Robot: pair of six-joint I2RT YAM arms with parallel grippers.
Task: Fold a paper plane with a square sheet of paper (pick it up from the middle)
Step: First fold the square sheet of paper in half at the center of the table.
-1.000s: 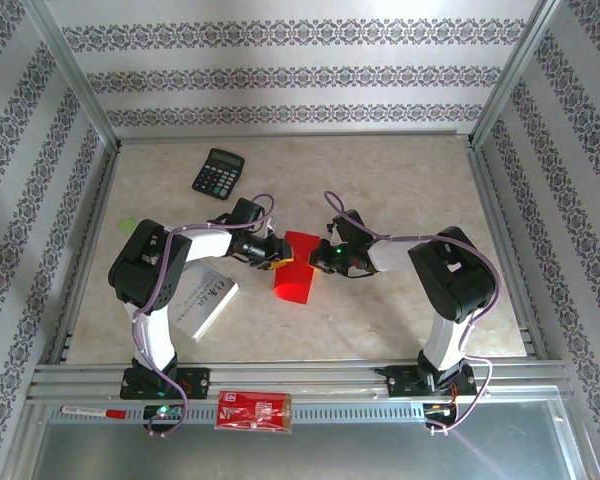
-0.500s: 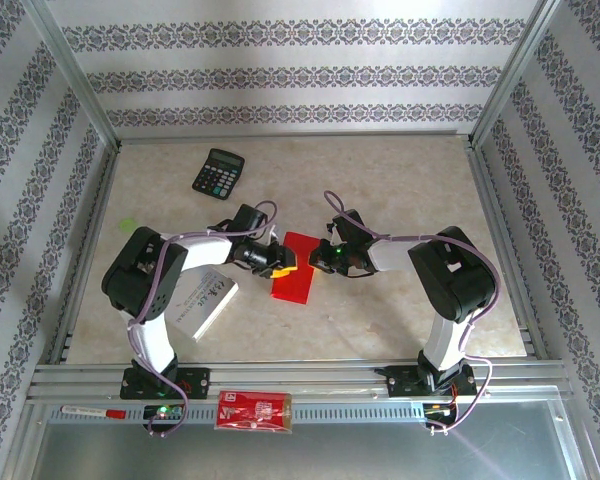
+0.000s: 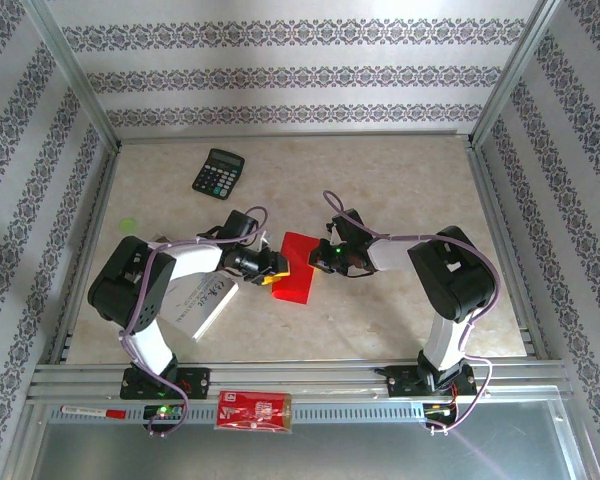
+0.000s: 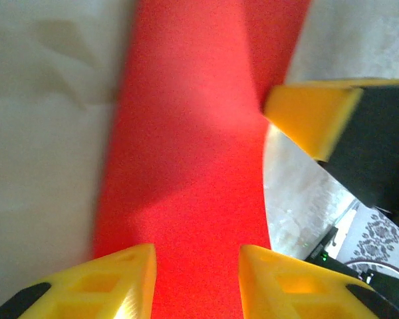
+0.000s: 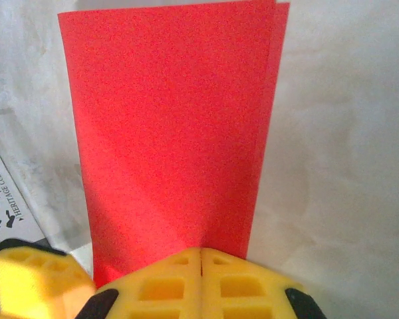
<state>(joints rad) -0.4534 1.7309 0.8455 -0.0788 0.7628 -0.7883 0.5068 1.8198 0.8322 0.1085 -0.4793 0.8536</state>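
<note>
Found the square sheet of paper (image 3: 294, 272) near the middle of the table (image 3: 400, 190), between the two arms, already doubled over into a long red strip, with two layers showing along one long edge in the right wrist view. Saw the right gripper (image 5: 201, 266) with pads pressed together, no gap, pressed on the right long edge of that strip. Judged this a pinning hold, meant for keeping the layers aligned and the sheet from sliding during creasing. Saw the left gripper (image 4: 196, 282) partly open, fingertips apart with red paper showing through the gap, gripping nothing. Placed it just over the opposite side of the sheet, facing the right one, probably for pressing the fold flat or taking a fresh edge. Judged the folding at an early stage, only the first halving done. Noted the calculator (image 3: 218, 172) well apart at the far left, and the white booklet (image 3: 205, 300) just beside the sheet, partly covered by the left arm and cropped to a corner in the right wrist view. Could not tell about contact between the left fingertips and the paper, given blur and cropping at the picture's bottom edge. Could not make out the crease itself, nor the parts of the sheet beneath both grippers from above.
</note>
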